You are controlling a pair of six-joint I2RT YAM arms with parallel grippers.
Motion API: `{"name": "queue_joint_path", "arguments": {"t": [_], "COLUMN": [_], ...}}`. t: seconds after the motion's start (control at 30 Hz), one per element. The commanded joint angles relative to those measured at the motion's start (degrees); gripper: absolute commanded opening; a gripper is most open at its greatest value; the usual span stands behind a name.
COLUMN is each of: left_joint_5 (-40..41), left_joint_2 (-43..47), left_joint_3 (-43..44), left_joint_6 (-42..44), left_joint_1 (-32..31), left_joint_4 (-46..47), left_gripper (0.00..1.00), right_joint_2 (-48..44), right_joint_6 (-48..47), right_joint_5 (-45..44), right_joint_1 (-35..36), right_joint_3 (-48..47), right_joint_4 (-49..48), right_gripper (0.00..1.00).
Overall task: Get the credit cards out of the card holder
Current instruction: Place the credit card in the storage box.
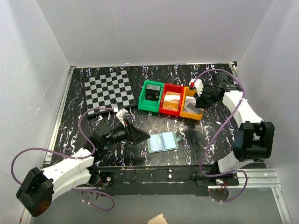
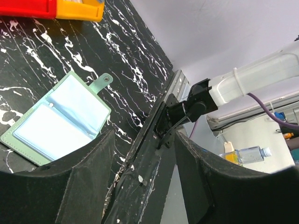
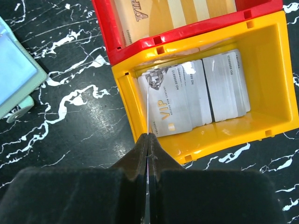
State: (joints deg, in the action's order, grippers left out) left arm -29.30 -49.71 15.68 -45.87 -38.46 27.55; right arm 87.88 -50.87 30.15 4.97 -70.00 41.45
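The right end effector [image 3: 148,137] is pressed together above the yellow bin [image 3: 275,70], pinching what looks like 1 thin credit card [image 3: 148,107] seen edge-on, over the silver credit cards [image 3: 205,93] lying inside it. The left end effector [image 2: 145,140] is spread and holds nothing, just beside the card holder [image 2: 56,126]. The card holder lies open and flat near the middle of the near edge of the surface [image 1: 210,135], and its pale blue pockets look empty, so probably only dropping this 1 card remains.
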Motion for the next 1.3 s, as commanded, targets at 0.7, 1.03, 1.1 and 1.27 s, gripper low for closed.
{"name": "queue_joint_path", "arguments": {"t": [0.7,1.03,1.1,1.27], "left_joint_5": [2.05,1.79,1.88,2.05], "left_joint_2": [-1.88,-1.97,-1.88,-1.53], "left_joint_3": [-3.81,-4.43,-4.52,-5.05], "left_joint_6": [-2.03,-2.30,-2.30,-2.30], "left_joint_1": [-0.04,-0.21,-0.21,-0.30], "left_joint_4": [3.47,4.09,3.92,4.09], "left_gripper": [0.53,0.53,0.53,0.53], "right_joint_2": [2.48,5.28,5.81,6.08], "right_joint_6": [-9.34,-9.16,-9.51,-10.73], "right_joint_5": [-7.13,-7.03,-8.35,-10.90], "right_joint_1": [0.83,4.78,5.22,5.40], "right_joint_3": [-1.55,-2.25,-2.51,-2.60], "right_joint_4": [-8.84,-7.26,-6.65,-6.04], "right_gripper": [0.01,0.01,0.01,0.01]}}
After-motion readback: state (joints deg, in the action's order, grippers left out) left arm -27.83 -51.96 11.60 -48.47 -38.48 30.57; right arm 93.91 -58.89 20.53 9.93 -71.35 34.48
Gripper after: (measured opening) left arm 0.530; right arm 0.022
